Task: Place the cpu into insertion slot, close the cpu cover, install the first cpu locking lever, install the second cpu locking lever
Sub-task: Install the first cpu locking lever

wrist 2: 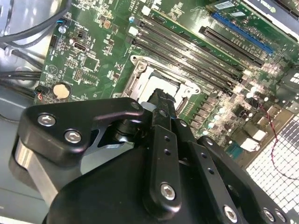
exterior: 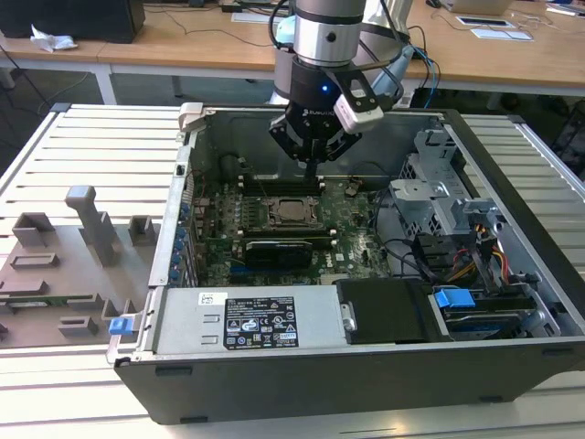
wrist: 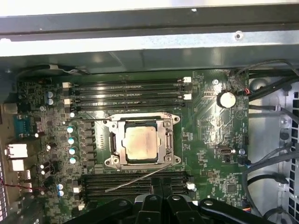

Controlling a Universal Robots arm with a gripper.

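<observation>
First wrist view: cpu (wrist: 140,143) seated in slot (wrist: 114,141), cover (wrist: 169,140) down, both levers (wrist: 135,179) loose. You're likely on the lever step; exterior view: gripper (exterior: 311,172) closed, empty, above the board (exterior: 356,242). Each lever needs pressing under its catch.

The cpu (wrist: 139,143) is silvery-grey, the motherboard (wrist: 205,135) green, the gripper (exterior: 311,172) black.

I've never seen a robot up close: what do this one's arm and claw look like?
The arm is a shiny silver cylinder with blue and black cables beside it. Its gripper is black, with a small blue light on its body and a white box fixed to one side. In the second wrist view its jointed black links carry silver screws.
</observation>
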